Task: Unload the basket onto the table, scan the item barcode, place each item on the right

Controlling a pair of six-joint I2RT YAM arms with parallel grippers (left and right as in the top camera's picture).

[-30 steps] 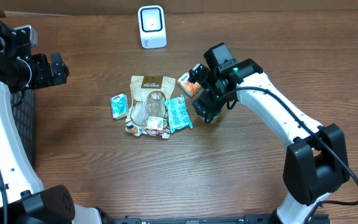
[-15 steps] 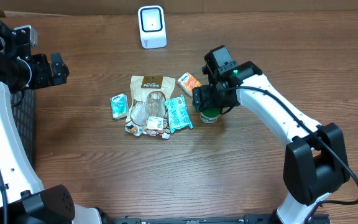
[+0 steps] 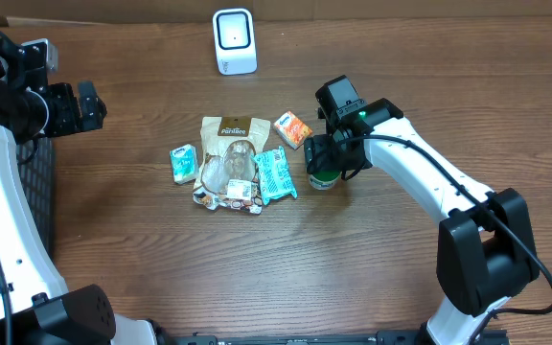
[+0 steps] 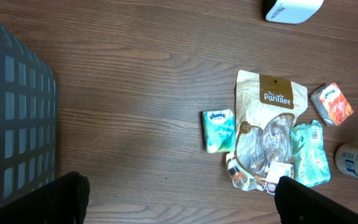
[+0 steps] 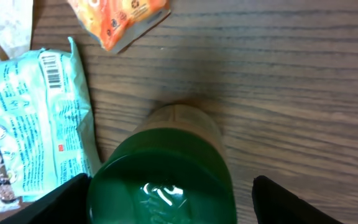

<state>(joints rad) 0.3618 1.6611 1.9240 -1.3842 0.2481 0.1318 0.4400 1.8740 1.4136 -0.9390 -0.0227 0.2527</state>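
Straddling the small upright green-capped plastic bottle [image 5: 160, 174], the right pincer [image 5: 173, 199] is seen released; light, rigid, likely slippery, it is best clasped mid-body; the left pincer [image 4: 178, 202] is released.

Brown pouch [image 4: 271, 93] in the middle, its label reading "The PanTree" in white. Just left of it, the small tissue pack [image 4: 219, 129] shows the Kleenex logo. On the right wrist view, the teal packet [image 5: 39, 118] carries a barcode near its top; its fine print won't resolve. Orange packet [image 5: 120, 12]: recycling symbols and a blue logo. The scanner [image 4: 291, 9] has lettering, unreadable.
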